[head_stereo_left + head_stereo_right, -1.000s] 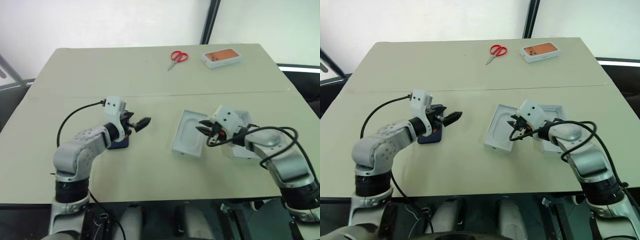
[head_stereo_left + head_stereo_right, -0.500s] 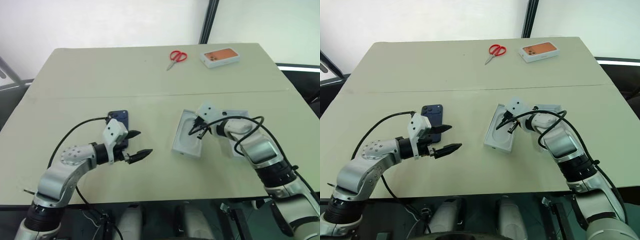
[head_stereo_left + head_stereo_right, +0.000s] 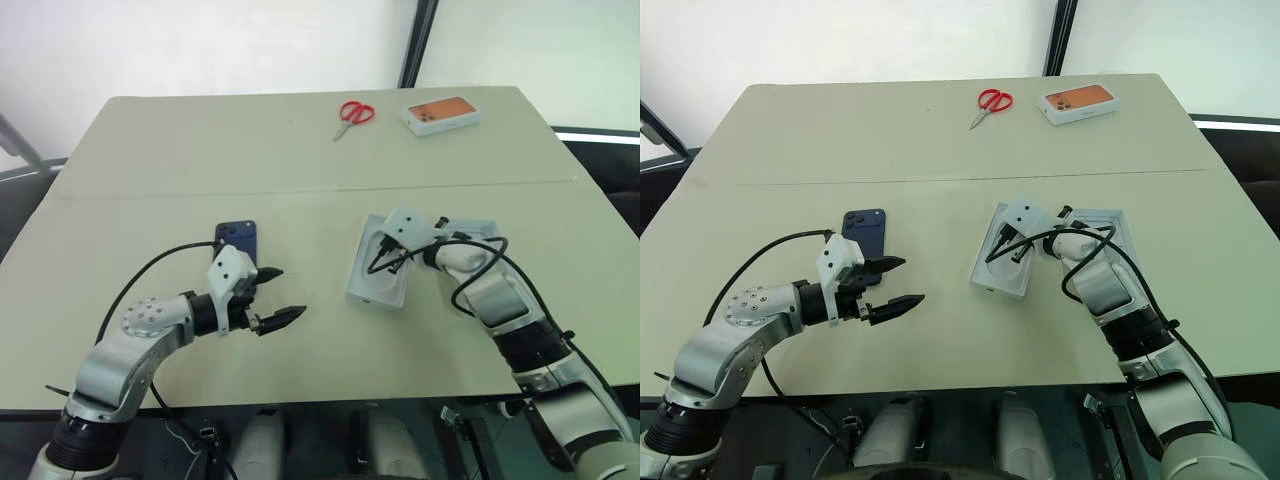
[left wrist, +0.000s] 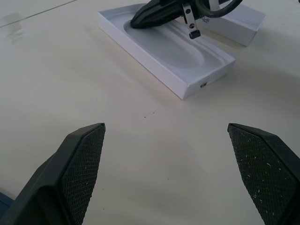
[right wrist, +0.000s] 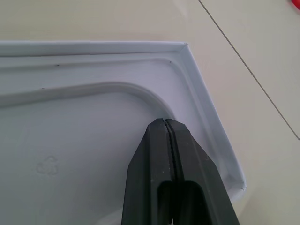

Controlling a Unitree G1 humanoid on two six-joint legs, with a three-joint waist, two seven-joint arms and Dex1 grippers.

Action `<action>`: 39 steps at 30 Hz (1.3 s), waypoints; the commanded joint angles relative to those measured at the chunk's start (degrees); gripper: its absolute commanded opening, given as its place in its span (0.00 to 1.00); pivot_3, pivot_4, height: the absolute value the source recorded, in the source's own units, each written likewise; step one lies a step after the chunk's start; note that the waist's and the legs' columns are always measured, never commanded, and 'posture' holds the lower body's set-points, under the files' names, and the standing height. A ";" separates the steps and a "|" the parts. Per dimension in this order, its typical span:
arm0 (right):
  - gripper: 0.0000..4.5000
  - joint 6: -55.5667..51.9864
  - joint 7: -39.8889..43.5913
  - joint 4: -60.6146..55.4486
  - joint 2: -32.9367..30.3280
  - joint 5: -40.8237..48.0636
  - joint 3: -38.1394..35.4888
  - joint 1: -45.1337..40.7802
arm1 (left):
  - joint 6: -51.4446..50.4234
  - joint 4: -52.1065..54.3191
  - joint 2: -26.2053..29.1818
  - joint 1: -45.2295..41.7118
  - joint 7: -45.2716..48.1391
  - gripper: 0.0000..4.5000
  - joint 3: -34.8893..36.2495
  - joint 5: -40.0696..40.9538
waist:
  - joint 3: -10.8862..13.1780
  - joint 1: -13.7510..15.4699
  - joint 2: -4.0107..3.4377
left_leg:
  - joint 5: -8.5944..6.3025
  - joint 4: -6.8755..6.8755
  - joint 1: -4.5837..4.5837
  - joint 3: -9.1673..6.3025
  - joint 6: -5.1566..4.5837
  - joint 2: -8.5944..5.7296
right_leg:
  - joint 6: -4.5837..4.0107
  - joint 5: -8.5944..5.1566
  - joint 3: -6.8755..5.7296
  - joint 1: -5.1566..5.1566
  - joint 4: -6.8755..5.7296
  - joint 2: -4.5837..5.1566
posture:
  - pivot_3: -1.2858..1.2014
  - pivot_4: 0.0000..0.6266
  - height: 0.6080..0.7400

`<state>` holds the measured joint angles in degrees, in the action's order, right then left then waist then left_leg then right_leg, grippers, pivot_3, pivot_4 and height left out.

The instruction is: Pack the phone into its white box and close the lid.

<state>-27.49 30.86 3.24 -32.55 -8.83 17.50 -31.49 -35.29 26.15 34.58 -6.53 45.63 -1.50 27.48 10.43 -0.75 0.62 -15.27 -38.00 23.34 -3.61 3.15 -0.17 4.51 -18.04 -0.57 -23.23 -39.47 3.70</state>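
The dark navy phone point(image 3: 238, 238) lies flat on the table point(image 3: 200, 160), left of centre. Just near and right of it, my left gripper point(image 3: 288, 292) hovers open and empty, its wrist block covering the phone's near end. Right of centre lies a white insert tray with a rounded recess point(image 3: 378, 285). My right gripper point(image 3: 377, 266) is shut, with its tip down inside that recess point(image 5: 165, 123). Beside the tray, partly behind my right arm, lies the white box point(image 3: 1110, 222) with a greyish floor. I cannot tell the lid apart in these views.
Red-handled scissors point(image 3: 355, 113) and an orange-topped white box point(image 3: 441, 114) lie at the table's far side. A seam point(image 3: 300, 190) crosses the table's middle. Black cables loop off both wrists.
My left arm drew back toward the near edge, still open, uncovering the phone. My shut right gripper moved forward and down into the insert tray's recess.
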 commanded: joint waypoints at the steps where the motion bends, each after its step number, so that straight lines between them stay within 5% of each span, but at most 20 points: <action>1: 0.00 3.04 1.98 -4.32 -0.83 0.15 -1.22 1.20 | 1.15 2.29 0.04 -0.26 -0.23 0.98 -0.41 0.02 | 0.00 -0.01 0.00 | 0.00 0.00 0.00 0.00 0.00 0.00 | 0.00 0.00 0.00 0.00 0.00 0.00 | 0.52 0.24 0.68; 12: 0.00 1.84 17.44 -18.90 -9.36 5.75 -2.12 7.73 | 1.02 0.38 -0.06 -1.03 -1.56 0.98 0.32 -0.28 | 0.01 0.03 0.00 | -0.03 0.00 -0.01 -0.01 -0.05 0.01 | 0.00 0.00 0.01 0.00 0.00 -0.02 | 0.52 0.24 0.68; 25: 0.00 2.28 19.38 -19.99 -8.80 6.77 -4.35 7.74 | 0.18 0.36 0.47 1.42 -4.02 0.98 4.75 0.54 | 0.01 0.02 0.00 | -0.03 0.00 -0.02 -0.02 -0.06 0.03 | 0.00 0.00 0.02 0.00 0.00 -0.02 | 0.52 0.24 0.68; 28: 0.20 -0.63 23.17 -23.31 -10.33 12.11 -7.45 9.28 | 0.19 0.56 0.76 1.97 -3.94 0.98 5.32 0.56 | 0.01 0.10 0.00 | -0.03 0.00 -0.02 -0.02 -0.06 0.03 | 0.00 0.00 0.02 0.01 0.00 0.00 | 0.52 0.24 0.68; 33: 0.76 -2.50 27.75 -29.18 -14.23 16.53 -8.66 15.29 | 0.83 3.07 1.53 3.15 -1.33 0.98 3.71 1.44 | 0.01 0.35 0.01 | -0.04 -0.01 -0.01 -0.02 -0.07 0.03 | 0.01 0.00 0.01 0.04 0.03 0.02 | 0.52 0.24 0.68; 39: 0.76 -4.89 26.09 -31.63 -14.64 17.22 -7.88 19.24 | 2.59 4.68 2.75 3.93 1.77 0.98 2.10 1.25 | 0.01 -0.18 0.00 | -0.08 -0.02 -0.12 -0.01 -0.14 0.05 | 0.01 0.00 0.15 0.06 0.01 -0.01 | 0.52 0.24 0.68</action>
<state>-32.12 57.86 -25.87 -47.35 7.81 10.42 -11.88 -34.29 28.54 36.26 -2.68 46.33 0.67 28.17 10.44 -0.94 0.62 -15.35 -38.02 23.20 -3.63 3.01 -0.11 4.52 -18.03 -0.40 -23.17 -39.47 3.67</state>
